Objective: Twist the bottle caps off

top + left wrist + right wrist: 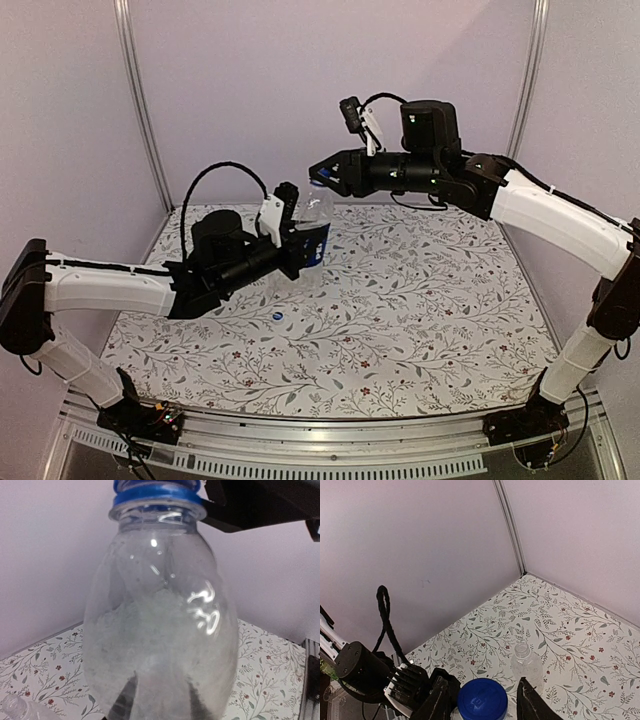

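Closest to the left wrist lens, a plain clear plastic bottle (160, 630), upright, cloudy inside, filling most of that view. Held clear of the table (430, 300), a white surface printed with grey leaves and small red flowers. Topped by a round blue plastic screw cap (482, 699), seated on the neck above a blue collar ring (152, 498). Grasped low on the body by the left gripper (311, 246), clenched round it, with dark finger shapes showing through the plastic at 6 o'clock. Approached from 3 o'clock in the top view by the right gripper (321, 179), black fingers (440, 704) flanking the cap at 9 and 3 o'clock in the right wrist view. A sliver of gap on the 3 o'clock side, so cannot tell whether pinching or released.

At 1 o'clock from that cap in the right wrist view, a second small clear plastic bottle (526, 664) on the table, uncapped. At 7 o'clock from the held bottle in the top view, a loose small blue cap (278, 317) lying on the table, apart from the held bottle.
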Robot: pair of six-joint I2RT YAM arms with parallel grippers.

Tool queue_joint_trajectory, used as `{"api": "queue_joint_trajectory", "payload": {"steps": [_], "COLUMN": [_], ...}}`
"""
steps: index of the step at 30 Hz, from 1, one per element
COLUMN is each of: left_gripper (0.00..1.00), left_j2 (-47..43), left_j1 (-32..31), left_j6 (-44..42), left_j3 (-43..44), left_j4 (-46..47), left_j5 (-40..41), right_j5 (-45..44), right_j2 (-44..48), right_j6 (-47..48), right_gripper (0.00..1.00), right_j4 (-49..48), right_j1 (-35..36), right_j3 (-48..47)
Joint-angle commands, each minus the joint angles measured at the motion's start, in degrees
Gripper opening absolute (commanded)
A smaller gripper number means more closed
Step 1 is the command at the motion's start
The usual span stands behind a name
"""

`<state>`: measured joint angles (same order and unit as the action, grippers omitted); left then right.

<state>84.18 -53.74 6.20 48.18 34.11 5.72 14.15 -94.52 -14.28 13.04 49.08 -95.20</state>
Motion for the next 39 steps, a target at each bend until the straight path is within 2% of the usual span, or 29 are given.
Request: {"api": "queue_joint_trajectory", "payload": {"steps": [1,8,18,28,31,34,39], "left_gripper": [0.24,0.24,0.24,0.24,0.24,0.24,0.24], "left_j2": [-0.69,-0.99,-1.61,-2.91,-3.48,-4.13,-5.19], "left_j1": [-0.92,-0.87,-0.89,-0.87,-0.85,-0.66,0.44], "left_j6": [-1.06,-1.20,-1.62,-2.94,-3.54,-4.04,-5.07], "left_j3": [1.39,1.24,0.99,0.64,0.28,-0.55,-1.74], "left_j4": [-0.62,-0.80,-1.13,-1.23,-0.90,-0.23,0.11], "left_j5": [1.18,1.47,1.91,-0.24,-2.68,-6.69,-18.79], "right_j5": [1.29,1.69,2.09,3.81,6.75,15.38,26.05], "right_j2": [-0.58,-0.74,-1.09,-0.02,0.45,0.87,2.07], "right_j6": [-0.13,-0.04,-0.11,3.15,5.78,8.48,15.68], "right_gripper": [0.41,0.32,0.27,0.09,0.07,0.06,0.05], "right_j4": [-0.11,-0.01,0.01,-0.46,-0.77,-1.63,-1.14], "right_j1": [0.27,0.24,0.26,0.24,-0.13,-1.61,-3.14], "right_j3": [-1.22,-1.16,-1.22,-0.69,-0.39,0.22,1.27]}}
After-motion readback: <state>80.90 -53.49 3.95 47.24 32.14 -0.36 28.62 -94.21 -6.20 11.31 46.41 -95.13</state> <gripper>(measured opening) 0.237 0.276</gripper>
